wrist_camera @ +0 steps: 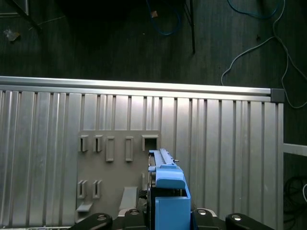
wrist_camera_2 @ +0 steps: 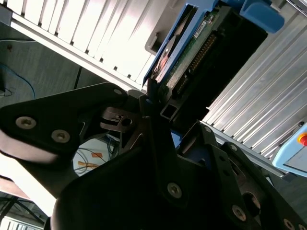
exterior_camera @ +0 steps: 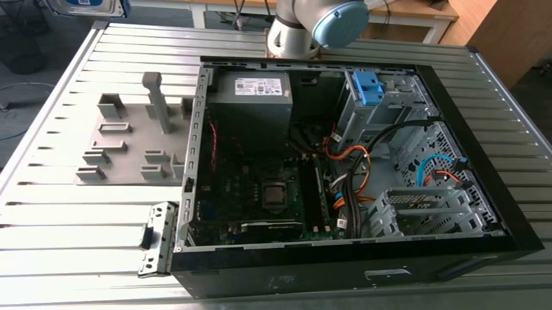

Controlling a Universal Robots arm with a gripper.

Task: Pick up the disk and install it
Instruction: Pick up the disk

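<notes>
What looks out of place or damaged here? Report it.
Nothing stands out. The silver hard drive in its blue plastic carrier is clamped in the gripper, and the open black computer case shows no damage.

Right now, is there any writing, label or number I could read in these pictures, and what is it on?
The white label on the grey box: print too small to read.
The small sticker on the disk, held by the end effector: blurred, unreadable.
Nothing else bears legible text.
</notes>
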